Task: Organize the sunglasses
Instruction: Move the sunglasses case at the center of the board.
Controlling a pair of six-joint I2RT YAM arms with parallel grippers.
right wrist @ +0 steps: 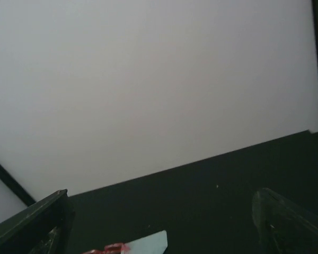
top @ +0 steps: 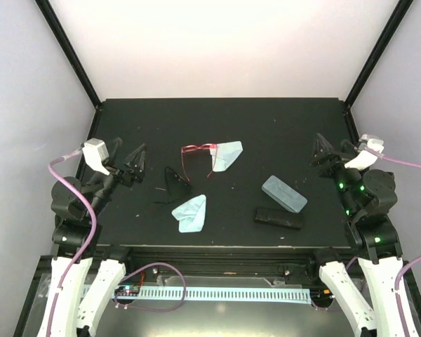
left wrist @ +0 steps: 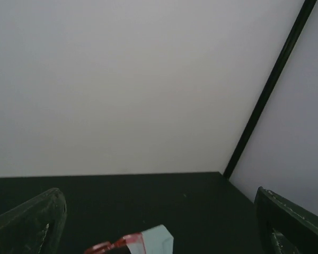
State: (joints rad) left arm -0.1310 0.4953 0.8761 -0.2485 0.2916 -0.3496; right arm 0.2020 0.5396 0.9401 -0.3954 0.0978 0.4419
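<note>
The red wire-framed sunglasses (top: 195,152) lie at mid table, touching a light blue cloth (top: 226,155). Their red frame also shows at the bottom of the left wrist view (left wrist: 114,245) and of the right wrist view (right wrist: 107,248). The all-black sunglasses (top: 174,185) lie nearer, left of centre, hard to see on the black table. My left gripper (top: 137,163) is open and empty at the table's left side, left of the black pair. My right gripper (top: 321,151) is open and empty at the right side.
A second light blue cloth (top: 191,213) lies near the front. A pale blue case (top: 284,193) and a black case (top: 278,217) lie right of centre. White walls and black posts (top: 70,53) enclose the black table (top: 266,123).
</note>
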